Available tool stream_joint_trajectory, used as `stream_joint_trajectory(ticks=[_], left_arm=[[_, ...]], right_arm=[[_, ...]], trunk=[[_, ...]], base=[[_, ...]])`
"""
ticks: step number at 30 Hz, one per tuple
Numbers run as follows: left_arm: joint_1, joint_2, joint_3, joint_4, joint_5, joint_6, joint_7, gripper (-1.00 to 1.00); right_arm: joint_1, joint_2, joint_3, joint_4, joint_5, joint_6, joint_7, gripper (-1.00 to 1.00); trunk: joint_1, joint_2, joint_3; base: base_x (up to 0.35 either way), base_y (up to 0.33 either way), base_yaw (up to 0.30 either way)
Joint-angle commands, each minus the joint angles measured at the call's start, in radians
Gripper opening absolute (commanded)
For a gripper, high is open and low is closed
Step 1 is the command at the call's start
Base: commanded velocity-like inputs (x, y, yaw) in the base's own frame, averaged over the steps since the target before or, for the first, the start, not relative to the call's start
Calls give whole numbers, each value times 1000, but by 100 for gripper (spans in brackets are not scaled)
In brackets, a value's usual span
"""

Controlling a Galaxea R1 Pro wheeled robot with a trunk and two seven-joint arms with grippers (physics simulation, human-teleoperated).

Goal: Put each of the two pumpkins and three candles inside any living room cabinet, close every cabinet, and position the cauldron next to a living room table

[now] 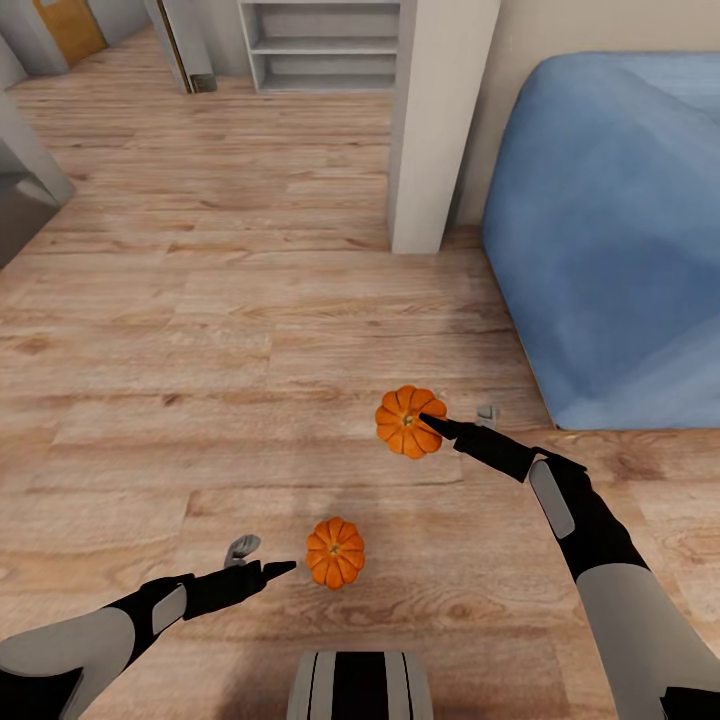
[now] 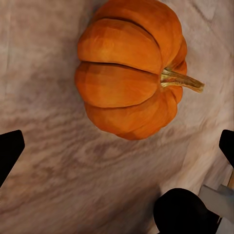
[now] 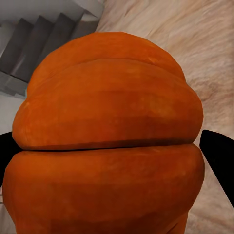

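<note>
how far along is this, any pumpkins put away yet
Nothing looks done. In hand: the right tool has one pumpkin between its fingers; the left tool, open, faces the other pumpkin on the floor. Left: storing both pumpkins, candles, cabinet, cauldron.

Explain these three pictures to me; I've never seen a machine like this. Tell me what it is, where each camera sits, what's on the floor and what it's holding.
This is a simulated wheeled robot with two arms, each ending in a two-fingered claw. The big picture looks down from its head; the other two come from cameras near each claw, looking along the fingers. Two pumpkins are over a wooden floor, beside a blue sofa. The right claw has its fingers on either side of the far pumpkin, which looms close in the right wrist picture; whether it is squeezing yet, I cannot tell. The left claw is open, and the near pumpkin lies just ahead of it, untouched.
</note>
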Motion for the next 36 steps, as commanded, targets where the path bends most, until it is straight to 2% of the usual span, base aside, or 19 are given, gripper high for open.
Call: stream_joint_trajectory(ticks=[1, 8, 21, 30, 36], left_arm=[[0, 0, 0, 0, 0, 0, 1, 100], [0, -1, 0, 0, 0, -1, 2, 100], [0, -1, 0, 0, 0, -1, 2, 100], [0, 2, 1, 1, 1, 0, 0, 100], [0, 2, 2, 2, 2, -1, 1, 100]], right_arm=[[0, 0, 0, 0, -1, 0, -2, -100], [0, 0, 0, 0, -1, 0, -2, -100], [0, 0, 0, 0, -2, 0, -2, -100], [0, 0, 0, 0, -2, 0, -2, -100], [0, 1, 0, 0, -2, 0, -2, -100]], trunk=[[0, 0, 0], [0, 0, 0], [6, -3, -50], [6, -3, -50], [6, -3, -50]], base=[[0, 0, 0], [0, 0, 0], [0, 0, 0], [3, -4, 0], [106, -152, 0]])
